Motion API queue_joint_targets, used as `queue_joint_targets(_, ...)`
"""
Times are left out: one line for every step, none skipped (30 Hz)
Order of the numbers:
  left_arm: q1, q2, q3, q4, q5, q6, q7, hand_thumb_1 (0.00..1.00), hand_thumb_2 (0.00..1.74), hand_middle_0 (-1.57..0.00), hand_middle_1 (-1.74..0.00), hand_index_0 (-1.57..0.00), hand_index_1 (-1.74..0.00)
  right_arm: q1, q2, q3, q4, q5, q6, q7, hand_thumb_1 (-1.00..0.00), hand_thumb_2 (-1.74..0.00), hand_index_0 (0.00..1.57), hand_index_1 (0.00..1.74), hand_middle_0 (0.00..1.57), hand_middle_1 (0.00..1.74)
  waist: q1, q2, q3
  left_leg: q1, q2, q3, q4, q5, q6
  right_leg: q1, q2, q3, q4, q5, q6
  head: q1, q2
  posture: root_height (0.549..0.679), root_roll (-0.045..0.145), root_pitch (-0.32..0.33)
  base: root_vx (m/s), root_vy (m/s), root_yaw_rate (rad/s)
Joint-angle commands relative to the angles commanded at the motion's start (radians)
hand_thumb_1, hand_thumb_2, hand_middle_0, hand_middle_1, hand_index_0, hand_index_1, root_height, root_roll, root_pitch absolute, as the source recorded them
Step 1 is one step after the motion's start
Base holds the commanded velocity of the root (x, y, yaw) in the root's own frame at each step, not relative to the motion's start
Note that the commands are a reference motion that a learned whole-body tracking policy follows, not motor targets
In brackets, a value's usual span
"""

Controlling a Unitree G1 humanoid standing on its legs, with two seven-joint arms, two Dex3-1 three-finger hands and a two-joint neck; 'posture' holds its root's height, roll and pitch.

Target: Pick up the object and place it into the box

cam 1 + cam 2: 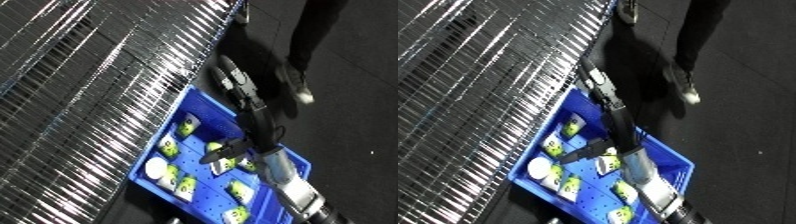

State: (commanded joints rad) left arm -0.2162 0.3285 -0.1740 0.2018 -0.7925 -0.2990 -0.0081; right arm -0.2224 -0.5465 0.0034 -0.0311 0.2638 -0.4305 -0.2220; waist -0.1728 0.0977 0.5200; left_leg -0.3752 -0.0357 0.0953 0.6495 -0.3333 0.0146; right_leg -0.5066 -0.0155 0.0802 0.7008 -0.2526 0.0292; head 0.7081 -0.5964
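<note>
One black hand (227,150), the robot's right, hangs above a blue bin (675,159), its fingers stretched out empty past the far rim; a small white packet with a yellow-green picture (224,163) lies in the bin. Similar white and yellow-green packets (188,126) lie scattered over the bin floor below the hand, and a round white container (156,167) rests further to its left. Beyond the bin's left wall runs a shiny wire rack (89,85). Dark floor (355,100) lies open to the right of the forearm. No left hand shows in either view.
</note>
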Motion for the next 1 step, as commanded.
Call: queue_joint_targets(0.001, 0.000, -0.001, 0.002, -0.002, 0.002, -0.002, 1.00, 1.74, -1.57, -1.74, -1.57, -1.74, -0.007, 0.001, 0.007, -0.002, 0.002, 0.006, 0.010, 0.00, 0.00, 0.00, 0.00, 0.00, 0.00, 0.006, -0.003, 0.000, -0.001, -0.001, -0.004, 0.002, 0.001, -0.0007, 0.003, -0.0025, -0.004, 0.001, 0.000, -0.0005, -0.010, 0.000, 0.646, 0.096, 0.067, 0.002, -0.043, 0.178)
